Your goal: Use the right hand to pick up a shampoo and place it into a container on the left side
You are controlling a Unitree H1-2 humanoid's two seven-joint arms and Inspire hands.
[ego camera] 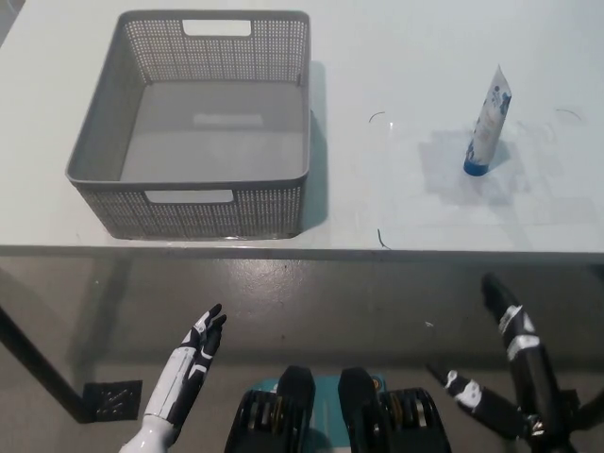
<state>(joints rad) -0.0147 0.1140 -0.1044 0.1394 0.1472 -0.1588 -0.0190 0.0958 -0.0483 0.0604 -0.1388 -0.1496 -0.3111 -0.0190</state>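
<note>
My right hand [517,363] hangs below the front edge of the table [396,57], out past its right half, fingers apart and stretched toward the surface, holding nothing. My left hand [189,363] rests low on the other side, under the front edge near the basket, fingers loosely extended and empty too. The shampoo [488,123], a white tube with blue print, stands upright on its blue cap on the right part of the table, closer to the front edge than the far one. The grey perforated basket [94,142] sits on the left half of the table, its front wall near the front edge, nothing inside it, well apart from the tube.
</note>
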